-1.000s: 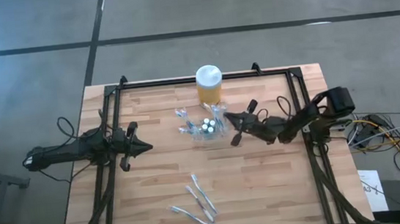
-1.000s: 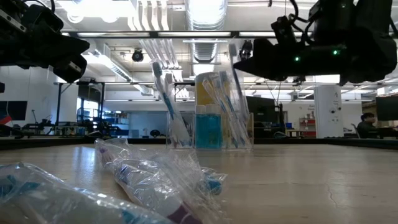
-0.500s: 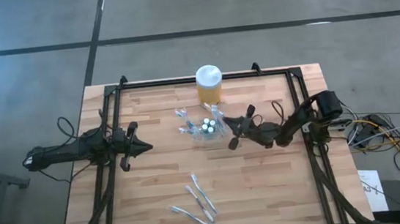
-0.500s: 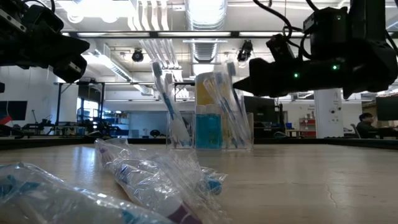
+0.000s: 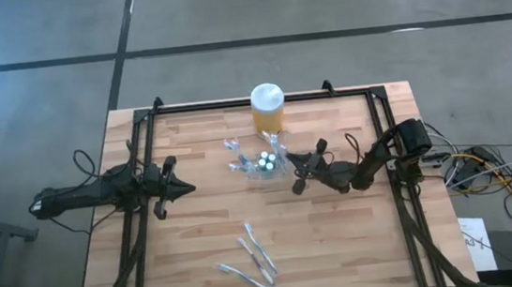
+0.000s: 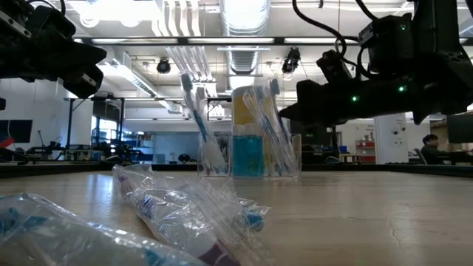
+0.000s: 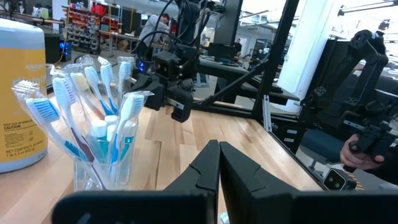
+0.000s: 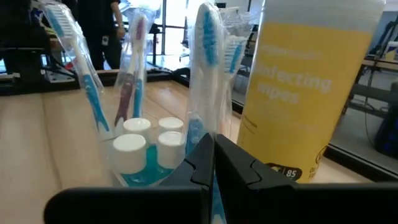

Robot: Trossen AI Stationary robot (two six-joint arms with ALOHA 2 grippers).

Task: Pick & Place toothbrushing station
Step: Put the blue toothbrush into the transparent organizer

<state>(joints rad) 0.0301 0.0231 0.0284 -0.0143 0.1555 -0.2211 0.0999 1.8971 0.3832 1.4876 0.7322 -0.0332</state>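
The clear holder (image 5: 263, 164) stands on its base on the table's far middle, with several blue-and-white wrapped toothbrushes (image 8: 205, 37) upright in it and white-capped round pieces (image 8: 140, 134) at its bottom. My right gripper (image 5: 290, 163) is shut and level, its tips right at the holder's right side (image 8: 213, 142). My left gripper (image 5: 191, 188) waits shut over the table's left part, pointing toward the holder (image 7: 99, 168). My right gripper points level from the table's right at the holder's right side, where a wrapped toothbrush (image 8: 200, 118) stands just ahead of the shut fingertips. Whether they touch the wrapper or the holder's wall, I cannot tell.
A yellow jar with a white lid (image 5: 268, 109) stands just beyond the holder, close to my right gripper. Several loose wrapped toothbrushes (image 5: 253, 257) lie near the table's front middle. Black frame rails (image 5: 141, 220) run along the table's left, right and far edges.
My right gripper has sunk toward the table beside the holder and crept a little toward it, staying shut. The holder has kept its place, but the toothbrush at its right side has sunk lower into it.
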